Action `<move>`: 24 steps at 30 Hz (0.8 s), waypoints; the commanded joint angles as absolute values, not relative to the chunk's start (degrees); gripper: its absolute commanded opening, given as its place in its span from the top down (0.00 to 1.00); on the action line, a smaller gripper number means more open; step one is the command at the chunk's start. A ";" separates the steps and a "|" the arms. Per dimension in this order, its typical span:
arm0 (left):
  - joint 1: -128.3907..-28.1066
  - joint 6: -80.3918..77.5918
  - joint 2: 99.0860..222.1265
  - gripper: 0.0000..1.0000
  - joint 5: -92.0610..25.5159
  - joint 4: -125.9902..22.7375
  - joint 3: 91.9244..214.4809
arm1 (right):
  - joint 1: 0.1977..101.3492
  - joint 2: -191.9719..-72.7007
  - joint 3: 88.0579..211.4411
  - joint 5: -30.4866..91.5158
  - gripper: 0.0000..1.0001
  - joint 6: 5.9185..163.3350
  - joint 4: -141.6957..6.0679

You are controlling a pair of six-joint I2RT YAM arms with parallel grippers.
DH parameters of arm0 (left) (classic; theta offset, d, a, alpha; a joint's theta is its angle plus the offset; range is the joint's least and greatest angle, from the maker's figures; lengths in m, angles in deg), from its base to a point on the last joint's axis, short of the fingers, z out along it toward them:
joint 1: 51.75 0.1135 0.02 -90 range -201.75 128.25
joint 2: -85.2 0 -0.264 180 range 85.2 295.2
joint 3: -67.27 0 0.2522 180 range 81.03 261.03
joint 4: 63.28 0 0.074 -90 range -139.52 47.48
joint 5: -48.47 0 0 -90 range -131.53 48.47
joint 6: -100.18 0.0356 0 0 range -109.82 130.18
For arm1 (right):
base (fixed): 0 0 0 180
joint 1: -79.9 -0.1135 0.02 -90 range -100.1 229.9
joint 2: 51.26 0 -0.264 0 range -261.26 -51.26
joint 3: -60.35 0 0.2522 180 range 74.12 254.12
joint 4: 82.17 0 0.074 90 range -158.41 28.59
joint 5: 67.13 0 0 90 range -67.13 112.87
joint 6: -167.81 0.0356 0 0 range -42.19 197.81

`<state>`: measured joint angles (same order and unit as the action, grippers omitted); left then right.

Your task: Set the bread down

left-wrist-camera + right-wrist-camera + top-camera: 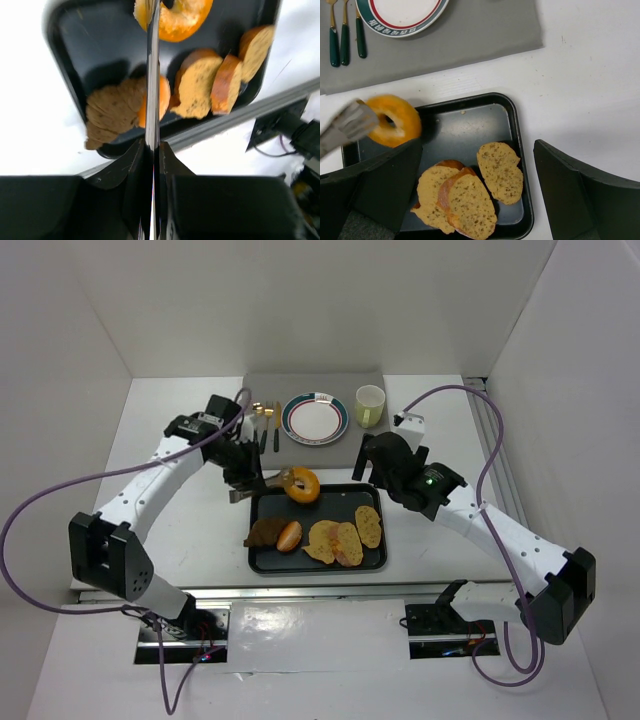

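Orange glossy bagel [309, 491], ring-shaped, in tongs [262, 487]

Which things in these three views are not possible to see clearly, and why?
- Left wrist view: bagel cut by the top edge, tongs crossing it.
- Right wrist view: tongs blurred; the right gripper covers part of the tray.
- Top view: lettering on the plate too small.

Top cam looks down on the whole table [210, 540] from high up; both wrist cams hover close, all sharing the tray [330, 498].
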<state>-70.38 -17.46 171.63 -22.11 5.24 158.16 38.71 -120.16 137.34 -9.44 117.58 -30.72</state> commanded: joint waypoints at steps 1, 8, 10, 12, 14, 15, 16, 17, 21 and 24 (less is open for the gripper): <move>-68.36 -14.78 169.56 0.84 -24.75 6.64 167.14 | 39.12 -119.46 137.92 -9.73 0.01 118.24 -32.37; -67.31 -16.35 180.10 0.84 -25.89 -1.44 179.09 | 39.12 -119.46 139.07 -9.73 0.01 118.24 -32.37; -67.31 -18.11 187.13 0.88 -26.41 -2.94 183.14 | 39.12 -119.46 139.07 -9.73 0.01 118.24 -31.85; -67.31 -18.82 191.88 0.88 -26.42 -2.94 190.41 | 39.12 -119.46 139.07 -9.73 0.01 118.77 -31.32; -67.92 -19.87 197.68 0.88 -27.12 -5.56 195.00 | 39.12 -119.46 139.07 -10.26 0.01 119.30 -30.62; -68.44 -19.88 199.44 0.88 -27.12 -5.58 196.42 | 39.12 -119.46 139.07 -10.26 0.01 119.30 -30.62; -68.45 -20.58 201.29 0.88 -26.34 -6.27 197.74 | 39.64 -118.94 139.07 -10.26 0.01 119.82 -30.62; -68.45 -21.19 203.22 0.87 -25.72 -6.28 199.14 | 39.65 -118.93 139.07 -10.26 0.01 119.82 -30.62; -68.45 -21.81 211.22 0.82 -25.19 -8.29 203.28 | 39.65 -118.93 139.07 -10.79 0.01 119.82 -30.09; -68.98 -22.34 212.64 0.63 -24.57 -8.30 204.08 | 40.17 -119.99 139.68 -11.49 0.01 119.82 -28.78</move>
<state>-68.28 -20.74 212.57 -26.55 -5.97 201.17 39.43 -120.16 137.45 -9.51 118.98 -30.52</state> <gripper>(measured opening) 0.351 0.993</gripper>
